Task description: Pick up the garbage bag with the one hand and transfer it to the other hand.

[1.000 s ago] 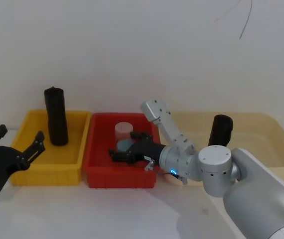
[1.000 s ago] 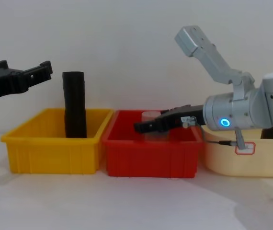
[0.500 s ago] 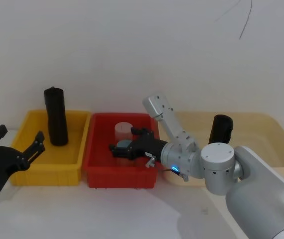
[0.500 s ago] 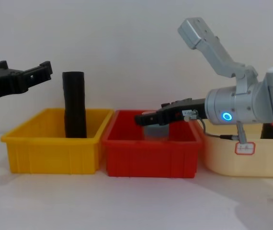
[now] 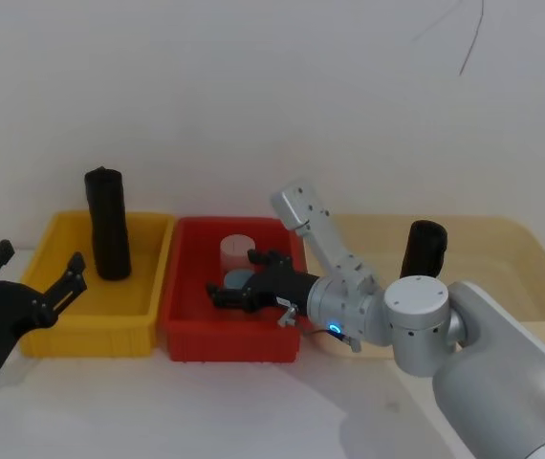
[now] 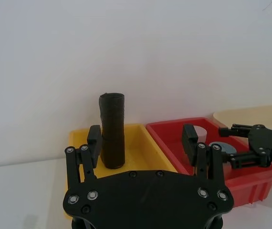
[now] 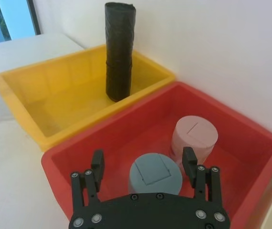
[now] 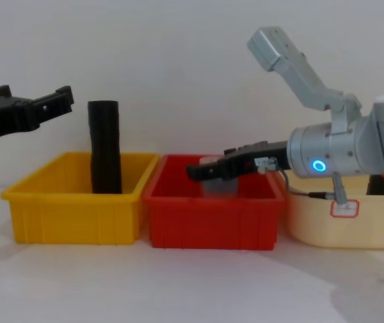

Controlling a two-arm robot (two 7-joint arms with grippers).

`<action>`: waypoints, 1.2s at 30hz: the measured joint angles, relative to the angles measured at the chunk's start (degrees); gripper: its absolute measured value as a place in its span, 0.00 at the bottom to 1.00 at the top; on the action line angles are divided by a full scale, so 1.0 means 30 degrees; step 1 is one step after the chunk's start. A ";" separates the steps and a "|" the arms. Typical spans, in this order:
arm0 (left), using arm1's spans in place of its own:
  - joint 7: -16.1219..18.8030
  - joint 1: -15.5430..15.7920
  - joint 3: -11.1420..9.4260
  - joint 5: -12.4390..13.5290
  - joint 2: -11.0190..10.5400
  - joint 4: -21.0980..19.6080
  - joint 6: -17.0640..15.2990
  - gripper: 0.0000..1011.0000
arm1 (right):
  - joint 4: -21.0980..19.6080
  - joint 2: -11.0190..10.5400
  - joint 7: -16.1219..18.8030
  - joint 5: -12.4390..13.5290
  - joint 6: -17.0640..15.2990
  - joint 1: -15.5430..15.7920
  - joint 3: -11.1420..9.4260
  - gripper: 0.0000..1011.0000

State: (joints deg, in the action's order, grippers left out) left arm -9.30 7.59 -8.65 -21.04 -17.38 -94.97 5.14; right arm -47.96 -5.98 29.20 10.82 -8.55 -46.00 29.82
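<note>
The garbage bag, a light, slightly yielding roll best clamped mid-height, stands upright at the far end of the yellow bin; left gripper open nearby, right gripper open over the red bin.

A yellow bin, a red bin holding a pink cup and grey cup, and a cream tub sat side by side.

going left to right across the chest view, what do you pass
left gripper → black roll standing in the yellow bin → red bin with the right gripper above it → cream bin
</note>
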 joint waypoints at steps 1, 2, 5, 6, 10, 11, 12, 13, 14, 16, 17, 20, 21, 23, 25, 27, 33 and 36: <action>0.0000 0.0000 -0.0001 0.0001 0.0000 0.0000 0.0000 0.99 | 0.0059 0.0016 0.0017 0.0000 -0.0005 -0.0018 0.0000 0.99; -0.0001 0.0001 -0.0001 0.0000 0.0001 0.0000 0.0000 0.99 | 0.0184 0.0048 0.0063 0.0001 -0.0010 -0.0064 -0.0001 0.99; -0.0001 0.0000 0.0000 0.0000 0.0001 0.0000 0.0000 0.99 | 0.0453 0.0120 0.0136 0.0004 -0.0009 -0.0169 -0.0021 0.99; -0.0001 0.0000 0.0000 0.0000 0.0001 0.0000 0.0000 0.99 | 0.0659 0.0170 0.0186 0.0010 0.0012 -0.0248 -0.0037 0.99; -0.0001 0.0000 0.0000 0.0000 0.0002 0.0001 0.0000 0.99 | 0.1269 0.0319 0.0250 0.0014 0.0096 -0.0455 -0.0104 0.99; -0.0001 0.0000 -0.0002 0.0000 0.0001 0.0002 0.0000 0.99 | 0.1385 0.0346 0.0262 0.0017 0.0118 -0.0494 -0.0116 0.99; 0.0000 0.0000 -0.0001 0.0000 0.0001 0.0001 0.0000 0.99 | 0.1657 0.0407 0.0295 0.0019 0.0188 -0.0573 -0.0142 0.99; -0.0001 0.0001 -0.0001 -0.0001 0.0001 0.0001 -0.0001 0.99 | 0.1729 0.0423 0.0310 0.0021 0.0222 -0.0593 -0.0152 0.99; -0.0001 0.0000 -0.0001 0.0000 0.0002 0.0001 0.0000 0.99 | 0.1848 0.0453 0.0320 0.0023 0.0249 -0.0635 -0.0168 0.99; -0.0001 0.0001 -0.0002 0.0000 0.0002 0.0000 0.0000 0.99 | 0.2106 0.0519 0.0343 0.0023 0.0343 -0.0730 -0.0204 0.99; -0.0001 0.0000 -0.0001 -0.0001 0.0001 0.0001 0.0000 0.99 | 0.2189 0.0536 0.0349 0.0023 0.0371 -0.0757 -0.0216 0.99; -0.0002 0.0000 -0.0002 0.0000 0.0002 0.0001 0.0000 0.99 | 0.2475 0.0600 0.0359 0.0020 0.0450 -0.0849 -0.0267 0.99; -0.0001 0.0000 -0.0001 0.0000 0.0001 0.0001 0.0000 0.99 | 0.2524 0.0615 0.0362 0.0019 0.0479 -0.0866 -0.0282 0.99; -0.0001 0.0000 -0.0001 0.0000 0.0002 0.0001 0.0000 0.99 | 0.2637 0.0638 0.0369 0.0017 0.0527 -0.0909 -0.0320 0.95; -0.0002 0.0000 -0.0002 0.0000 0.0001 0.0000 0.0000 0.99 | 0.2676 0.0649 0.0375 0.0009 0.0546 -0.0915 -0.0347 0.92; -0.0001 0.0000 -0.0001 0.0000 0.0001 0.0001 -0.0001 0.99 | 0.2695 0.0654 0.0384 -0.0006 0.0554 -0.0917 -0.0390 0.88; -0.0001 0.0000 -0.0001 0.0000 0.0001 0.0000 0.0000 0.99 | 0.2467 0.0611 0.0400 -0.0038 0.0523 -0.0806 -0.0498 0.69; -0.0001 0.0001 -0.0002 0.0001 0.0003 0.0000 -0.0001 0.99 | 0.2041 0.0525 0.0390 -0.0039 0.0446 -0.0649 -0.0558 0.65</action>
State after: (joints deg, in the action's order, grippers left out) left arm -9.30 7.60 -8.66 -21.03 -17.37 -94.97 5.14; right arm -41.83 -4.40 30.37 10.70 -7.21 -47.95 28.14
